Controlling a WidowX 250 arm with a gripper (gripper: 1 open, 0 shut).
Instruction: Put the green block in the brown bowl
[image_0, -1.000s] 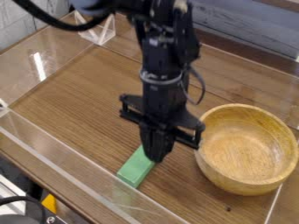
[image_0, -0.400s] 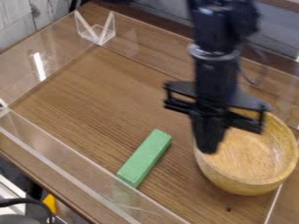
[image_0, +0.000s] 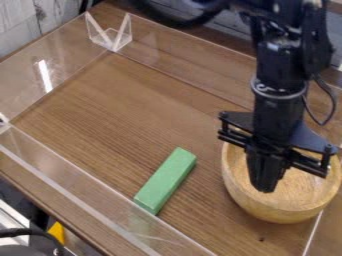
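The green block (image_0: 166, 181) lies flat on the wooden table, left of the brown bowl (image_0: 297, 211) and clear of its rim. It points diagonally from front left to back right. My black gripper (image_0: 267, 180) hangs pointing straight down over the left half of the bowl, its tip about level with the rim. Its fingers are shut together and nothing shows between them. The arm covers the bowl's back rim and part of its inside.
Clear acrylic walls (image_0: 67, 185) fence the wooden table (image_0: 120, 120) along the front and left. A small clear plastic stand (image_0: 110, 32) sits at the back left. The bowl stands close to the table's right edge.
The arm has swung right, from directly above the green block to over the bowl. The block stays on the table in the same spot. The gripper stayed shut throughout.
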